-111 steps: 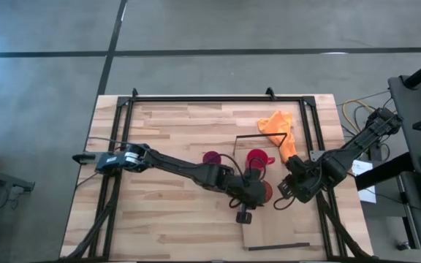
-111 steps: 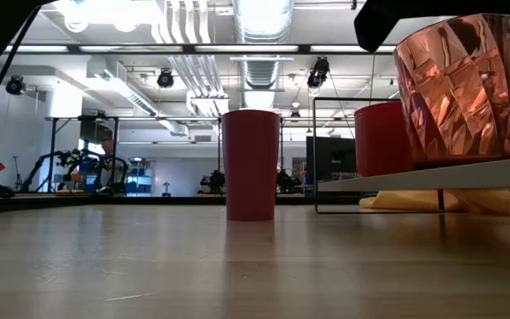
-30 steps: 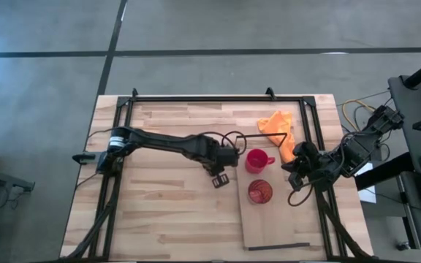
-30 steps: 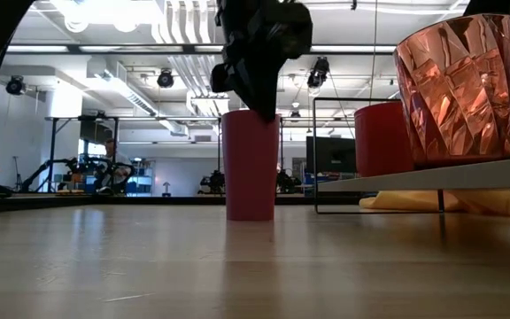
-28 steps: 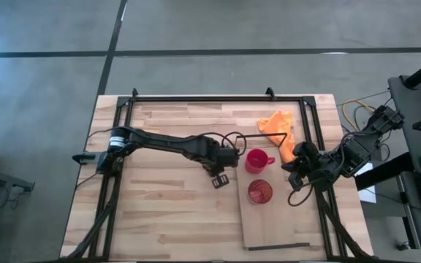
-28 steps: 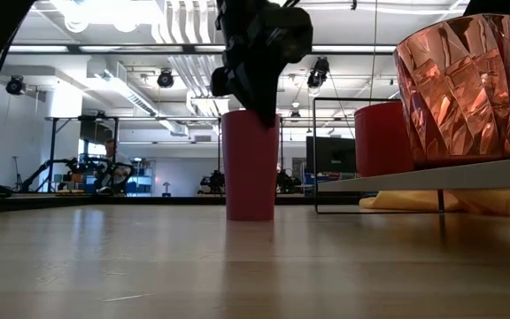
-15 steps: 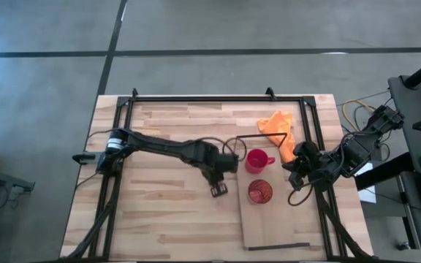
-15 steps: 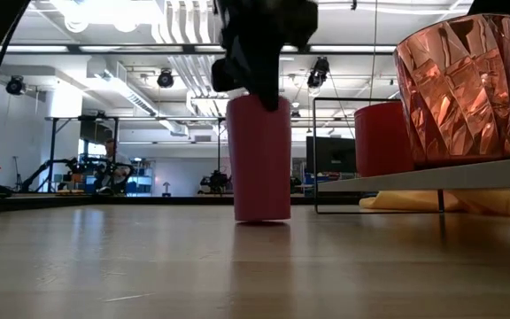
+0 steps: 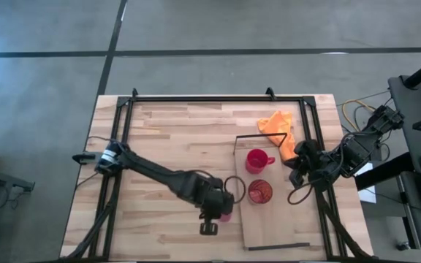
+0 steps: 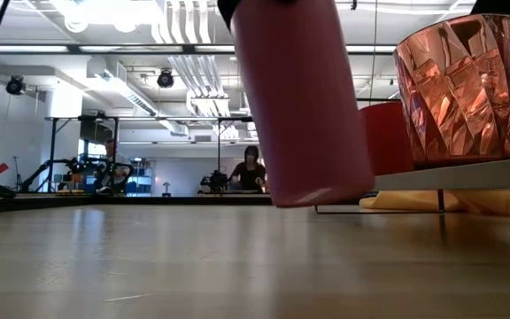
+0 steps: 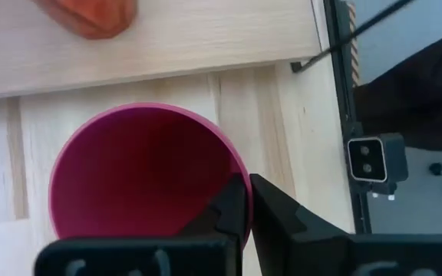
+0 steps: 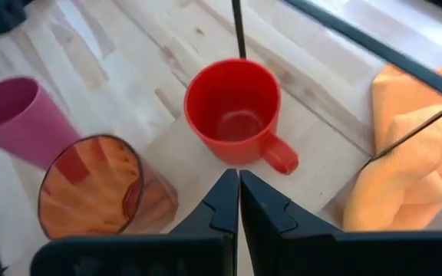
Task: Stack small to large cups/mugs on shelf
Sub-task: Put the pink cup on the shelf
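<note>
Your left claw [image 11: 245,201] is pinched on the rim of the small magenta-purple plastic cup [image 9: 224,212], one finger inside the wall and one outside, as the left wrist view shows. In the low view the cup [image 10: 301,102] hangs clear of the striped butcher-block surface [image 10: 149,266], tilted with its base towards the right, so you carry it in the air and not upright.

The relation that counts: the long pale-wood shelf board with thin dark edging [image 9: 276,230] lies just to the right of the held cup, and the cup sits near the shelf's left edge, at the near side of the surface. On the shelf, the orange-red translucent faceted cup [image 9: 260,192] stands to the right and a little farther off than the magenta one; the red ceramic mug with a side handle [image 9: 256,160] stands farther still, its handle pointing right. So your coming move likely runs rightward and slightly away from you, and the cup's axis needs righting before you set it down or nest it.

Your right claw [image 12: 239,201] waits at the right edge of the shelf, fingers together and holding nothing, beside the crumpled orange cloth [image 9: 280,131]. Your left arm is the nearer one, and already has the cup.
</note>
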`<state>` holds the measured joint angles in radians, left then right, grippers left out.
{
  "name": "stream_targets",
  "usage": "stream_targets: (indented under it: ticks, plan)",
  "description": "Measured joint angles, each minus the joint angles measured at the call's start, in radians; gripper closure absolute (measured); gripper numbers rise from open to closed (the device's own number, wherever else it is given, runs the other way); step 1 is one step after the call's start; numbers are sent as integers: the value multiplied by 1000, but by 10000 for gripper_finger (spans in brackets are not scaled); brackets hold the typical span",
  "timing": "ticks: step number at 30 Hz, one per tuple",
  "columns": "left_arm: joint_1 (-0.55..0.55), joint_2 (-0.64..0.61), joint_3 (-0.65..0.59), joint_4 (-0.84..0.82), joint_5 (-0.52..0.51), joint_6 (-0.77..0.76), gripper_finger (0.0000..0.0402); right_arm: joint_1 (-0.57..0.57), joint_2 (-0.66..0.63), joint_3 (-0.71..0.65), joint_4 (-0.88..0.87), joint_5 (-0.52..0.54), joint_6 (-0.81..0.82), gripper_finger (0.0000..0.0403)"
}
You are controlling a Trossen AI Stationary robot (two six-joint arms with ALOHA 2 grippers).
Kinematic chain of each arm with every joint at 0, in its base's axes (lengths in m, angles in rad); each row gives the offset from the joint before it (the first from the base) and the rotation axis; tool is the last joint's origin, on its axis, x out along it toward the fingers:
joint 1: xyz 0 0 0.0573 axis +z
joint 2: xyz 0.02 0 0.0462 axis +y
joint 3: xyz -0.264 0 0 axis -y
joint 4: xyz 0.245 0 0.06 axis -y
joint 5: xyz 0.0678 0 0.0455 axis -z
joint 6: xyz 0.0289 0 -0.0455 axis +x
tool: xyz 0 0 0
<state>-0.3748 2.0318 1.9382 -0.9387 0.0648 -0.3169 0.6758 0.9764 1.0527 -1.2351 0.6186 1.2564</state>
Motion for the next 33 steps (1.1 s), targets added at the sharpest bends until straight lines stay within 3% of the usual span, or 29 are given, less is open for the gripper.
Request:
stream_targets:
  ticks: [10,15,24,33]
  plan:
    - [-78,2,-27,15,-25,42,401,0,0,0,20,1,-1,394]
    - [-90,2,-39,15,-41,39,401,0,0,0,76,-88,-2,394]
    - [-87,2,-65,49,-63,-18,401,1,0,0,274,-133,-208,394]
    - [-85,2,-112,113,-62,-97,387,1,0,0,282,-155,-221,394]
